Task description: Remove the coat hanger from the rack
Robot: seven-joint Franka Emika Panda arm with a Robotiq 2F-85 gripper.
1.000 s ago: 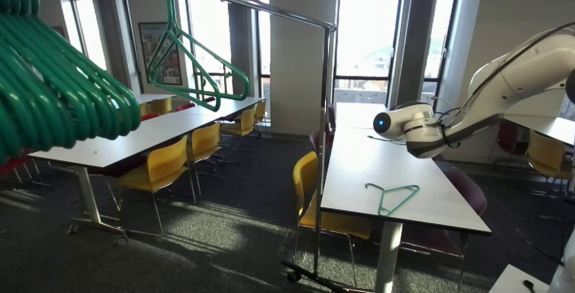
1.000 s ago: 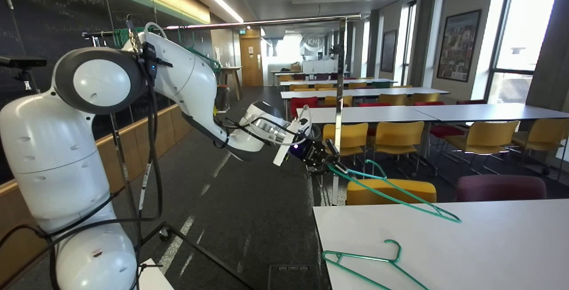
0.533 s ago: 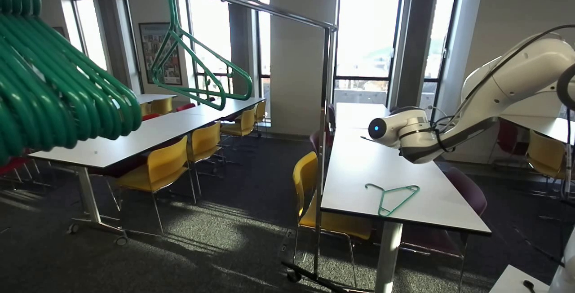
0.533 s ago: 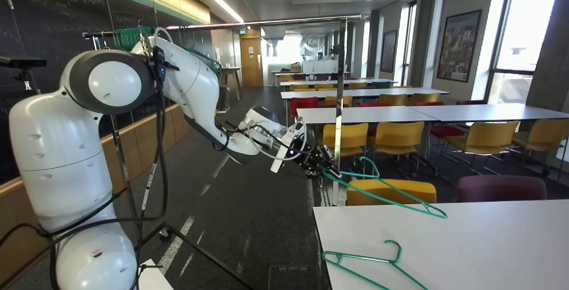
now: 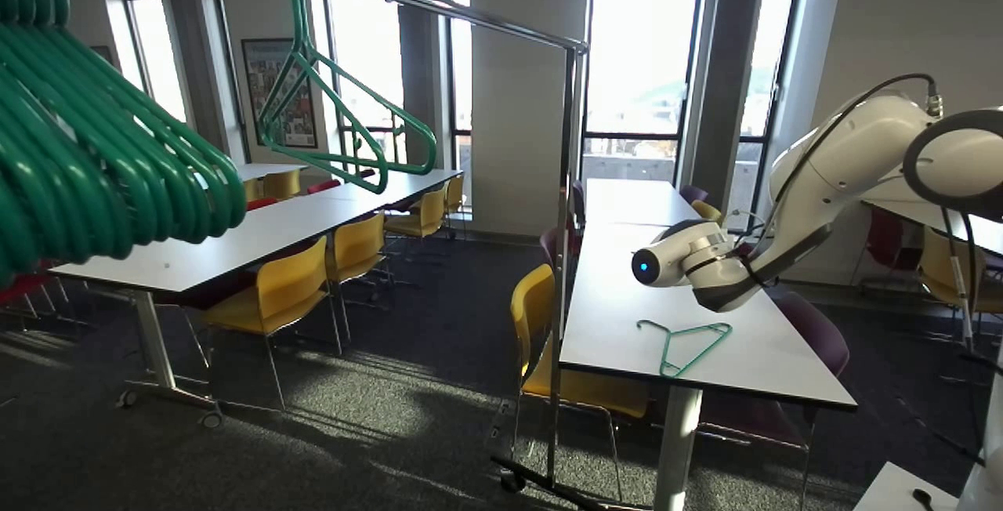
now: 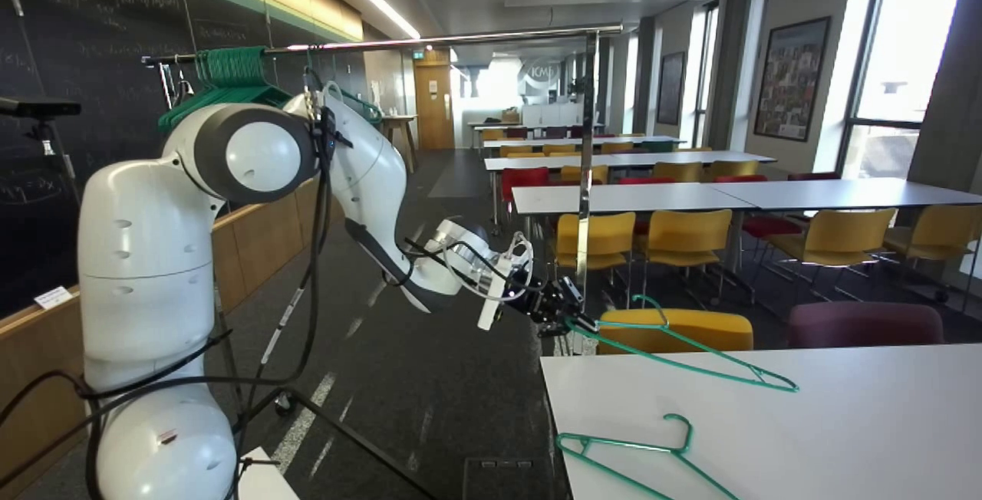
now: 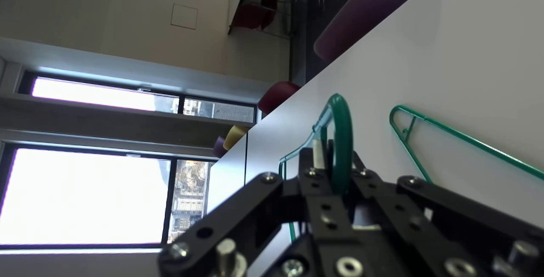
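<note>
In an exterior view, my fingers (image 6: 586, 323) have free table (image 6: 775, 423) toward four o'clock; a loose hanger (image 6: 678, 450) obstructs five, the rack post (image 6: 586, 178), behind, twelve.

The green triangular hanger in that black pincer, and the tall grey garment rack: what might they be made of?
The held green triangular hanger: probably plastic, smooth and slightly glossy, going by its rounded bends and pale sheen.
The tall grey garment rack: most likely metal tubing, polished or chromed; bright, mirror-like streaks run along it.
</note>
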